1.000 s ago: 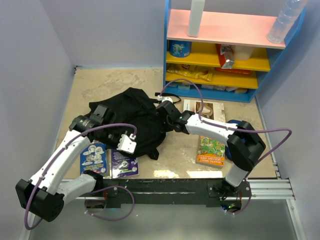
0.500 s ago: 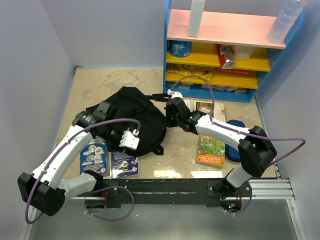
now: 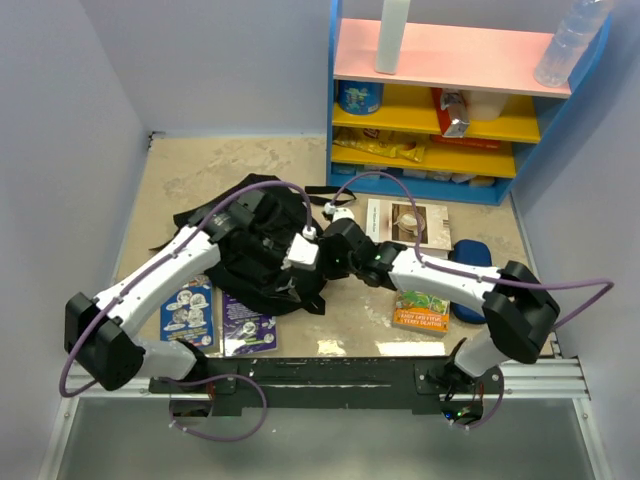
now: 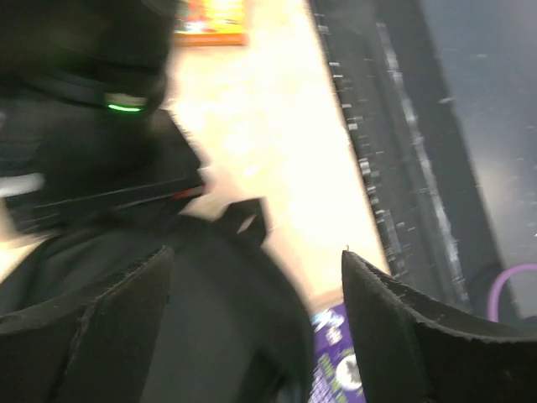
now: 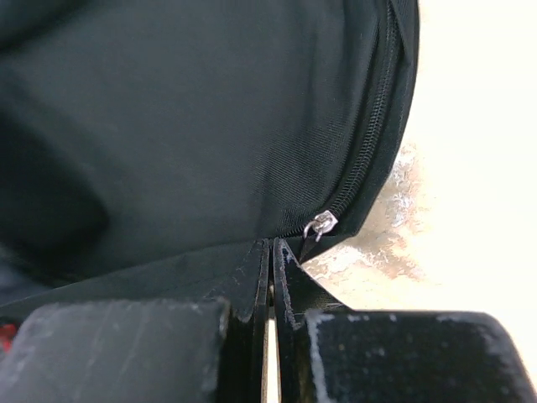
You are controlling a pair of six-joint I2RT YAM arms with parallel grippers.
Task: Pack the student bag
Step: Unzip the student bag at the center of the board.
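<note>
The student bag (image 3: 250,245) is a black fabric backpack lying crumpled left of the table's middle. In the right wrist view its zipper slider (image 5: 320,224) sits just past my fingertips. My right gripper (image 5: 270,248) is shut on the bag's edge beside that slider, and it sits at the bag's right side (image 3: 330,260). My left gripper (image 4: 252,277) is open, hovering over the bag (image 4: 193,336) with nothing between its fingers (image 4: 394,336). From above, it hangs over the bag's near right part (image 3: 284,270), close to the right gripper.
A blue book (image 3: 187,312) and a purple book (image 3: 247,325) lie near the bag's front edge. A colourful book (image 3: 420,308), a pale book (image 3: 408,222) and a dark-blue pencil case (image 3: 470,250) lie to the right. A shelf unit (image 3: 440,150) stands at the back right.
My left arm has swung right across the bag and its jaws have opened. My right gripper, still shut, has drawn nearer, and the bag has bunched up.
</note>
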